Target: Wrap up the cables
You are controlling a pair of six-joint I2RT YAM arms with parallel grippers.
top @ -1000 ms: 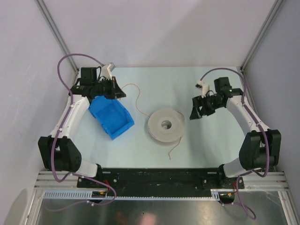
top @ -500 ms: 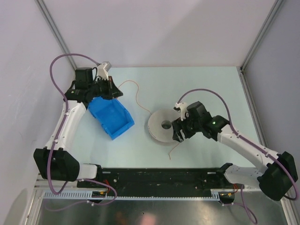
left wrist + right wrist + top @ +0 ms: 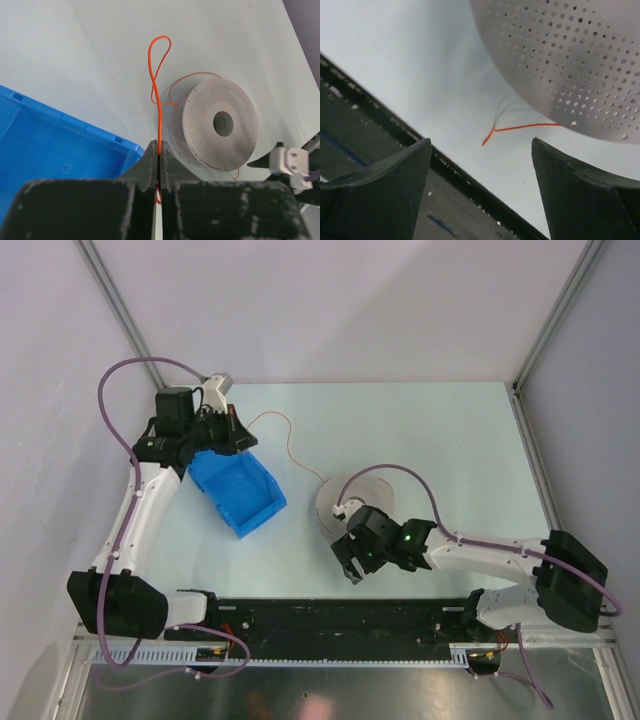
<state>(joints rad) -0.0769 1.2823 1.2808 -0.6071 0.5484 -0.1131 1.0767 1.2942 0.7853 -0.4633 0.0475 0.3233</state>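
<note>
The cable [image 3: 291, 440] is a thin orange-red wire running from my left gripper [image 3: 243, 434] in a curve across the table to the grey perforated spool [image 3: 362, 490]. In the left wrist view the left gripper [image 3: 159, 150] is shut on the cable [image 3: 156, 80], which loops ahead before reaching the spool [image 3: 220, 125]. My right gripper [image 3: 348, 566] hovers just in front of the spool, near the table's front edge. In the right wrist view the right gripper [image 3: 481, 141] is open, and the cable's loose end [image 3: 520, 127] pokes out from under the spool [image 3: 570, 60] just beyond the fingertips.
A blue bin [image 3: 236, 490] sits beside the left gripper, left of the spool, also seen as the blue bin [image 3: 50, 140]. The black rail [image 3: 380, 115] along the table's front edge lies just in front of the right gripper. The right arm's purple hose [image 3: 400, 472] arches over the spool.
The right arm swung from the back right, over the spool, down to its near side, and its jaws widened. The left gripper shifted slightly left, still holding the cable.
</note>
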